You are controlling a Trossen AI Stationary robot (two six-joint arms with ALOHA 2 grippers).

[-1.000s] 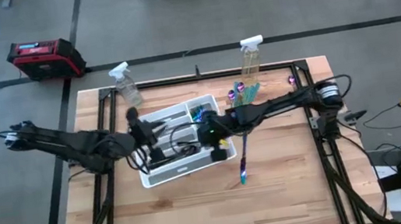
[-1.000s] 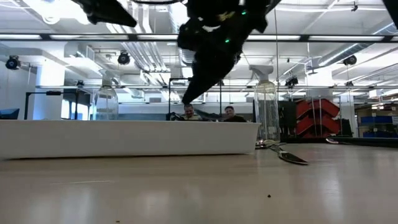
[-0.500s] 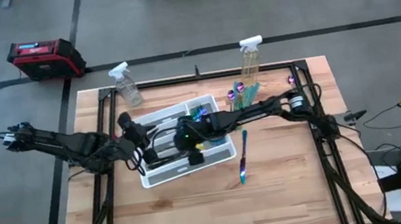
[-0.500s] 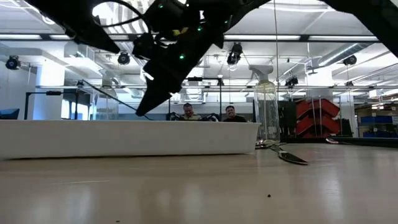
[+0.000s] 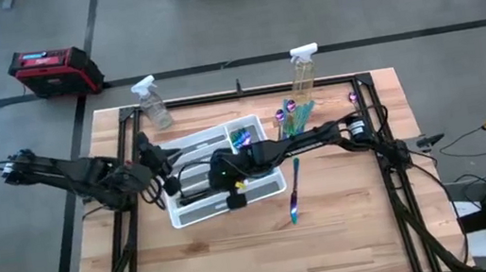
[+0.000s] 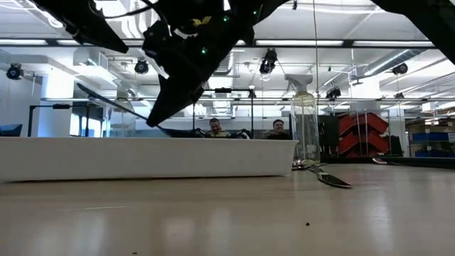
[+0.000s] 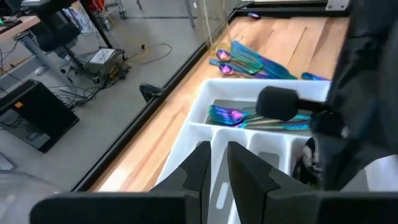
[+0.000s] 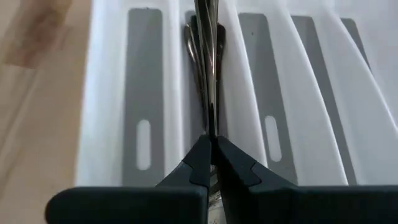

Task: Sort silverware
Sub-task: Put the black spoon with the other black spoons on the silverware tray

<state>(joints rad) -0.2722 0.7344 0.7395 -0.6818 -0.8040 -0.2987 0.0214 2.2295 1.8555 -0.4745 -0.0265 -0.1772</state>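
Observation:
A white divided tray (image 5: 269, 186) sits mid-table. My right gripper (image 5: 214, 180) reaches over it from the table's right, shut on a slim dark utensil (image 8: 208, 68) that slants up over the tray (image 6: 114, 103). Another dark utensil (image 8: 191, 43) lies in the compartment below it. Teal and purple pieces (image 7: 233, 116) lie in the tray's end compartment. More iridescent silverware (image 5: 293, 115) is piled on the table by the far right, and one blue piece (image 5: 295, 197) lies right of the tray. My left gripper (image 7: 216, 171) hovers shut at the tray's left end, holding nothing. My right gripper pinches the dark utensil by one end (image 8: 210, 127) between its two fingers, coming from the table's right and lying along it. The utensil is lifted clear, its free end (image 6: 84, 88) pointing left and tilted upward above the tray.
Two clear spray bottles stand at the table's far edge (image 5: 152, 101) (image 5: 303, 70). A black frame (image 5: 375, 127) runs along the table's sides. Bare wood lies near the front edge (image 5: 269, 256). People sit in the room beyond (image 6: 217, 129).
My right gripper has travelled toward the table's left across the tray, carrying the dark utensil with it, staying shut. My left gripper has drawn back a little toward the table's left.

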